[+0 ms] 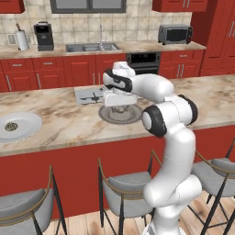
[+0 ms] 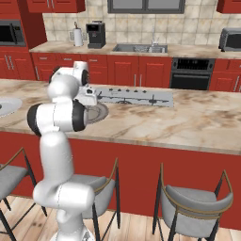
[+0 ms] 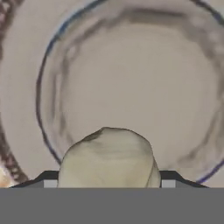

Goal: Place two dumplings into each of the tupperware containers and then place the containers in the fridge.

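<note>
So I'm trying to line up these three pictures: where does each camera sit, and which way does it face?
Left base view: behind the arm's left, facing the island counter; the white arm rises lower right over the round grey plate.
Right base view: behind the arm's right, same counter; arm lower left, over the plate.
Hand view: on the hand, looking down into the plate; a dumpling sits between the gripper tips.
The base views share the cooktop, sink and coffee machine.
</note>
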You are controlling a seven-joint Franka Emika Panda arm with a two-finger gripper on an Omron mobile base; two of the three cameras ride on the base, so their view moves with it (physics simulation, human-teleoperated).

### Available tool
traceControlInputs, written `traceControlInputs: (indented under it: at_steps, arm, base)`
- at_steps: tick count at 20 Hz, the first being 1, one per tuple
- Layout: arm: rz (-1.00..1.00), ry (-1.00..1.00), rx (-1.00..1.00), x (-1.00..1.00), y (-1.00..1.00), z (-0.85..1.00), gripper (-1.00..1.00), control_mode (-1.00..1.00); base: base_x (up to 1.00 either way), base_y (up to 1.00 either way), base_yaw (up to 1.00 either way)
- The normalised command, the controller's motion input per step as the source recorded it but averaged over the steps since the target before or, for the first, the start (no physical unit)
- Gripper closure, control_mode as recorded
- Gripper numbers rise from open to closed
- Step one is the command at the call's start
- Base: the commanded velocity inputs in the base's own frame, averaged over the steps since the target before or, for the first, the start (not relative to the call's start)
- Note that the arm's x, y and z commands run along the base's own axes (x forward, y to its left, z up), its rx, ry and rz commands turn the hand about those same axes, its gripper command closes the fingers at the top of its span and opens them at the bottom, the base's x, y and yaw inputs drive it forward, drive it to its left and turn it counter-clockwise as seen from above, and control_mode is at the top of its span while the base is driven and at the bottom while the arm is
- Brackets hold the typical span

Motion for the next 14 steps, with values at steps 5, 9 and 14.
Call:
traceControlInputs:
  at_steps: [5, 9, 14]
  arm:
    - [0.08, -0.07, 0.0, -0.92, -0.4, 0.56, 1.0, -1.0]
    - [0.09, -0.19, 0.01, -1.0, -0.21, 0.35, 1.0, -1.0]
    - [0.03, -0.17, 0.07, -1.0, -0.41, 0.31, 1.0, -1.0]
  base:
    - [0.0, 0.0, 0.0]
    - [0.0, 0.0, 0.0]
    - [0.0, 0.0, 0.0]
